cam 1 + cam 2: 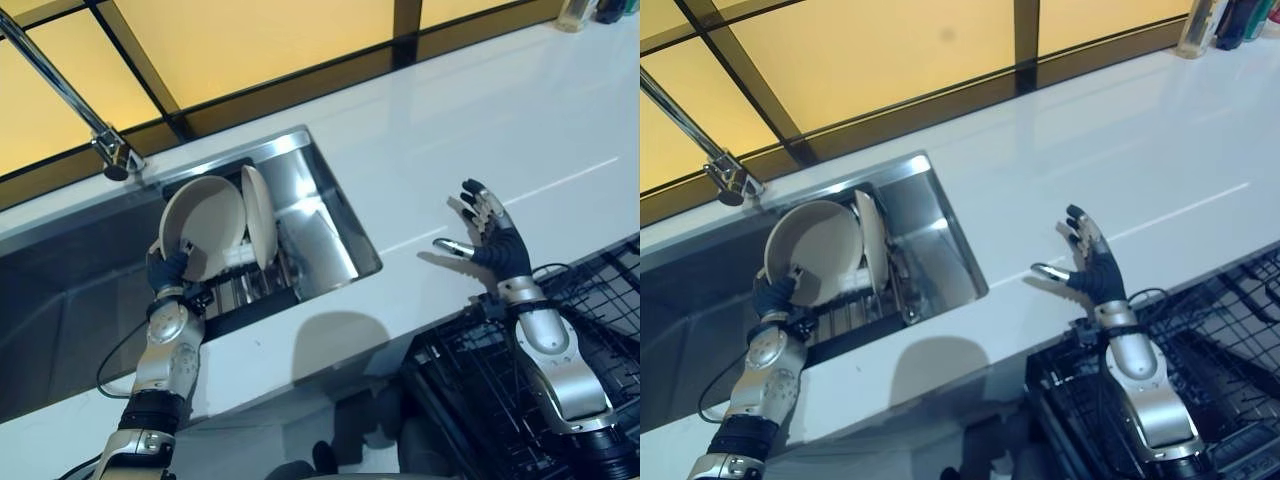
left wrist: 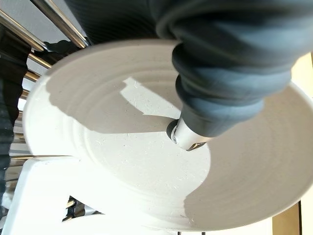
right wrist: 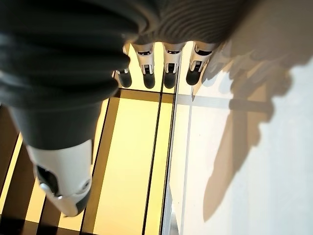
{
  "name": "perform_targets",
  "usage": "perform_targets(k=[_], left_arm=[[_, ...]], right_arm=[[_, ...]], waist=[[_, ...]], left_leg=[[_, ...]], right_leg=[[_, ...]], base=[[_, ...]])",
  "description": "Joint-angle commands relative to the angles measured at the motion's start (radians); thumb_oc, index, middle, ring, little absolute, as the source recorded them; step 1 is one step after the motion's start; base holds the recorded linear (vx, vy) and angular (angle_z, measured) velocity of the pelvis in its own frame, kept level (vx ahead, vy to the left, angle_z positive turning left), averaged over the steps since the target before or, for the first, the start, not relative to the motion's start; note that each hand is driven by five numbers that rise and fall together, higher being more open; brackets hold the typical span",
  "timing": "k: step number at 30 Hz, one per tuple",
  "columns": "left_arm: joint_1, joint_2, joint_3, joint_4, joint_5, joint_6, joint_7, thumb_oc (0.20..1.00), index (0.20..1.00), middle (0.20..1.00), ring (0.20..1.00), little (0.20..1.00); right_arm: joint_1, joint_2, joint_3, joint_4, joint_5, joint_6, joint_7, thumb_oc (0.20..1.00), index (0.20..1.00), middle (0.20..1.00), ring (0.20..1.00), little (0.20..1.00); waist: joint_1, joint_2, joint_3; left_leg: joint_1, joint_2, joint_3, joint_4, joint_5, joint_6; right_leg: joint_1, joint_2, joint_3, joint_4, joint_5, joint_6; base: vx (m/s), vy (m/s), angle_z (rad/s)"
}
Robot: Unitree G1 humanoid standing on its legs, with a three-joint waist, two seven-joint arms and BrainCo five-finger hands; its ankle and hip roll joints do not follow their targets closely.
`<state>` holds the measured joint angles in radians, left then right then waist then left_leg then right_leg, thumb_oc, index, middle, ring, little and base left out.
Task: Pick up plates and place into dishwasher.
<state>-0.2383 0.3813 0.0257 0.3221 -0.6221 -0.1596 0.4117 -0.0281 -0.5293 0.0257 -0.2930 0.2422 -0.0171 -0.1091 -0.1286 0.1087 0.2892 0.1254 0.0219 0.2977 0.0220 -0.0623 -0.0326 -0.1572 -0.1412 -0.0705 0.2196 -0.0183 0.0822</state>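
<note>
— Nearest? Black dishwasher rack [image 1: 480, 400] low at right; right hand [image 1: 492, 232] above the white surface [image 1: 500, 130], fingers spread, gripping nothing.

— Further back? Left hand [image 1: 168, 268] clamped on a cream plate [image 1: 205, 225] (tilted up) over the steel sink [image 1: 320, 230], beside a second upright plate [image 1: 258, 215]. Faucet [image 1: 60, 85] beyond.

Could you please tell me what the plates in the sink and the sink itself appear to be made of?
The plate gripped by the left hand, and the second plate standing on edge beside it, look like matte off-white ceramic, with faint concentric rings in the left wrist view. The sink seems brushed stainless steel, given its reflective grey walls.
</note>
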Motion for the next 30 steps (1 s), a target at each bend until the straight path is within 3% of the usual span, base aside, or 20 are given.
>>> perform_targets(k=[1,21,30], left_arm=[[0.054,-0.075,-0.019,0.049,0.007,-0.025,-0.016,0.2,0.2,0.2,0.2,0.2],[0.199,-0.113,0.02,-0.06,0.099,-0.084,-0.044,0.2,0.2,0.2,0.2,0.2],[0.289,-0.107,0.109,-0.243,0.096,-0.169,-0.004,0.2,0.2,0.2,0.2,0.2]], right_arm=[[0.15,0.013,0.0,0.044,-0.01,0.076,0.029,1.0,1.0,1.0,1.0,1.0],[0.258,0.054,-0.08,-0.011,-0.052,0.119,0.116,1.0,1.0,1.0,1.0,1.0],[0.316,0.078,-0.149,-0.038,-0.055,0.129,0.181,1.0,1.0,1.0,1.0,1.0]], waist=[[-0.049,-0.031,0.021],[-0.038,-0.01,-0.051],[-0.017,-0.011,-0.085]], left_leg=[[-0.109,-0.016,-0.026,0.069,0.035,0.015],[-0.014,-0.032,-0.057,0.022,0.029,0.019],[0.022,-0.036,-0.078,-0.003,0.025,0.023]], right_leg=[[0.102,-0.036,-0.036,-0.136,0.012,0.022],[0.189,-0.036,-0.065,-0.145,-0.01,0.007],[0.231,-0.033,-0.085,-0.157,-0.021,0.001]], base=[[0.05,0.031,0.01],[0.02,0.008,0.02],[0.0,-0.009,0.02]])
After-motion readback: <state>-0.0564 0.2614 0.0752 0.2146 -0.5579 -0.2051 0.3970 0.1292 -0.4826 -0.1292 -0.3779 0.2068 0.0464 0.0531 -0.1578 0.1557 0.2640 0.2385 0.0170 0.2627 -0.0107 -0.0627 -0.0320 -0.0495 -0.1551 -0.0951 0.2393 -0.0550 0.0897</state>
